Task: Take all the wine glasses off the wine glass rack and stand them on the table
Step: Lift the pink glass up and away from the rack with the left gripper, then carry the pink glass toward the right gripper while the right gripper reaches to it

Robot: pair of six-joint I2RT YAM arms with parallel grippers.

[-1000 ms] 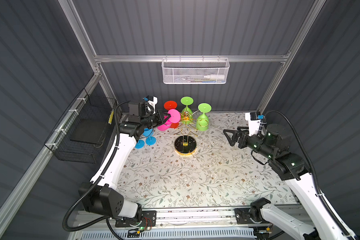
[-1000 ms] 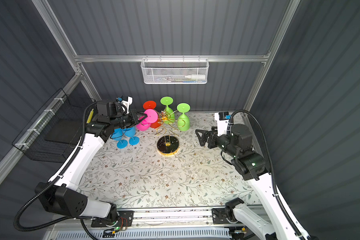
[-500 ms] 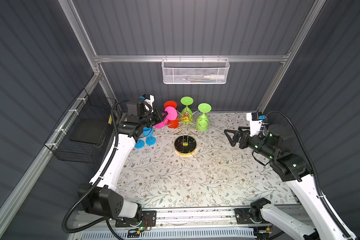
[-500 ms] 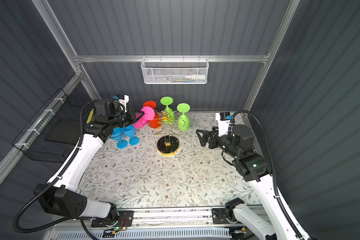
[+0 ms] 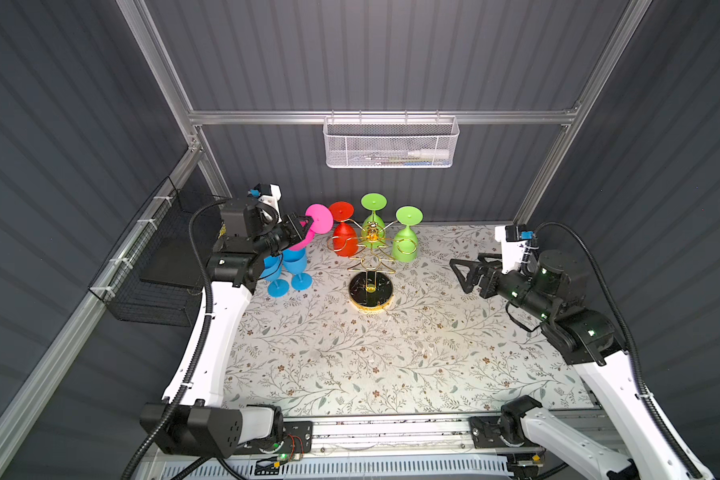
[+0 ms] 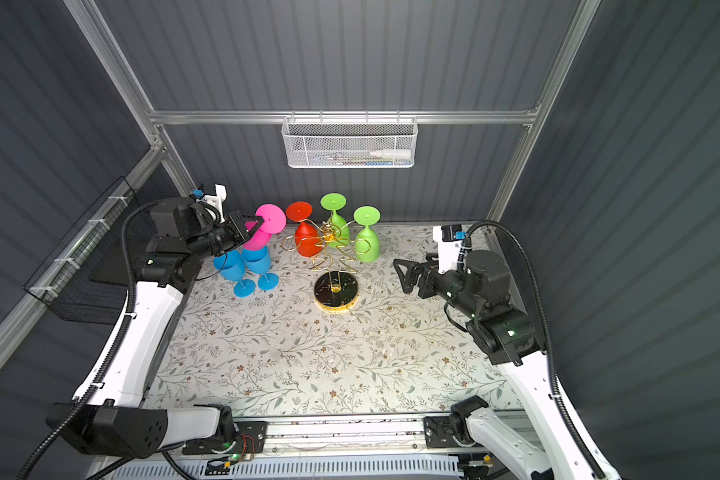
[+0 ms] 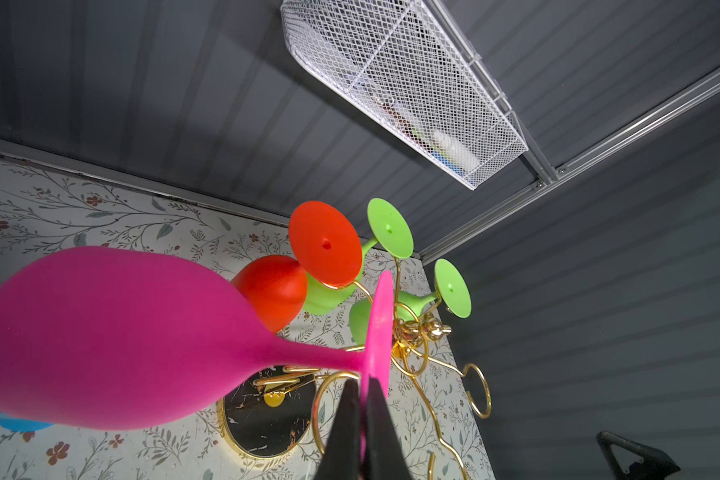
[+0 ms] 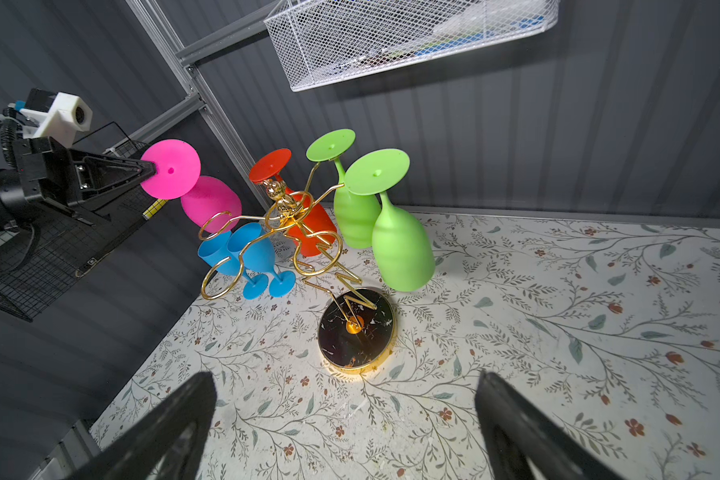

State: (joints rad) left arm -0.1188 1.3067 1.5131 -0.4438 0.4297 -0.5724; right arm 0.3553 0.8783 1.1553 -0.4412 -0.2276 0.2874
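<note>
Pink wine glass (image 5: 319,217): in the air just left of the wine glass rack (image 5: 371,291), foot up, bowl hanging down & tilted back toward the left arm. Left end effector (image 5: 304,224) is pinched tight on the rim of the foot disc. In the left wrist view its two black fingers (image 7: 346,419) sandwich the disc edge-on.

Glass looks clear of the rack's nearest ring arm, which sits empty just beside it. No wire round the stem that I can make out, so lift-off for this one looks approx. done.

Left to do, as I judge it: carry it further from the rack, turn it upright, set it on the worktop (image 5: 350,353). Prob. by the two blue glasses (image 5: 296,262) standing foot-down left of the rack, under the pink one.

On the rack, a red glass (image 5: 344,239) & two green glasses (image 5: 406,245) hang bowl-down, so 3 more if all must come off.

Right end effector (image 5: 458,276): right of the rack, well apart, jaws spread wide, nothing in them.
</note>
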